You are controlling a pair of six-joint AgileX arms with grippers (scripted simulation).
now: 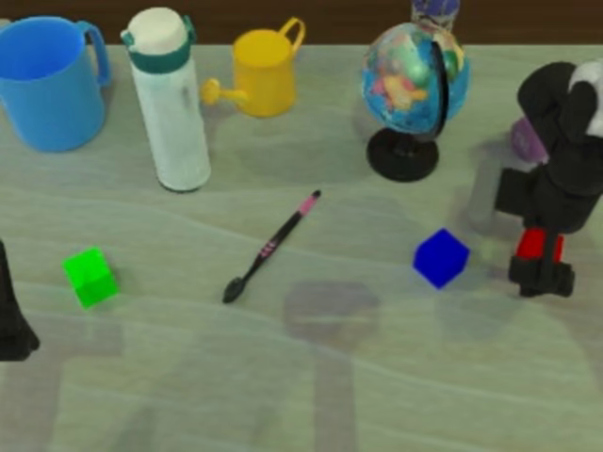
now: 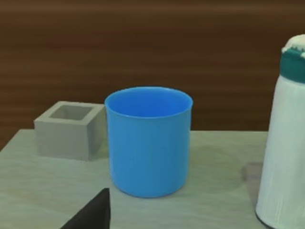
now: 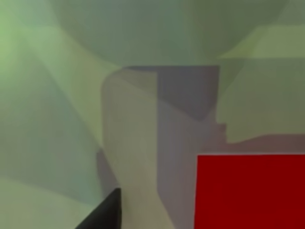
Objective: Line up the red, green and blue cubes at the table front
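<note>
At the surface's right side, the right hand (image 1: 541, 252) is open by the red cube (image 1: 540, 245); green cube (image 1: 90, 276) and blue cube (image 1: 440, 257) are lying apart (line unformed); left hand's state: empty.

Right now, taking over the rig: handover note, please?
Right gripper: at the table's right side, open by the red cube.
Left gripper: parked at the left edge.
Green cube: loose, left side of the table.
Blue cube: loose, right of centre, near the right gripper.
Done: nothing yet.
Left: place all three in a line at the front.
</note>
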